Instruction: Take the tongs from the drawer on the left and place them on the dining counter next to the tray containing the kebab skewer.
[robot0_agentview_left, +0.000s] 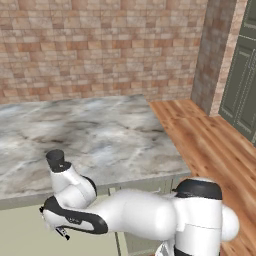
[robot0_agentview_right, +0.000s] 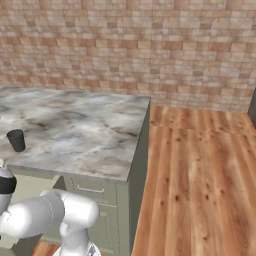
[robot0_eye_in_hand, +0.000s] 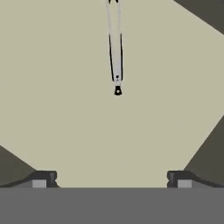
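Note:
The drawer (robot0_eye_in_hand: 65, 109) is open, and its pale floor lies beneath my hand. The tongs (robot0_eye_in_hand: 116, 48) lie on that floor toward the top of the hand view. They are slim and silver-grey, with a black end (robot0_eye_in_hand: 117, 90) pointing at me. My gripper (robot0_eye_in_hand: 112, 180) hovers over the drawer floor, short of the tongs. It is open with nothing between its fingers. In the left base view my arm bends down over the open drawer (robot0_agentview_left: 20, 227) below the counter's front edge. The dining counter, the tray and the kebab skewer are out of view.
A marbled counter top (robot0_agentview_left: 100, 135) over sage-green cabinets (robot0_agentview_right: 95, 205) carries a small dark cup (robot0_agentview_right: 16, 140) near its front edge. A brick wall runs behind it. Wooden floor (robot0_agentview_right: 200, 175) stretches to the right, and dark green cabinet doors (robot0_agentview_left: 245, 85) stand at the far right.

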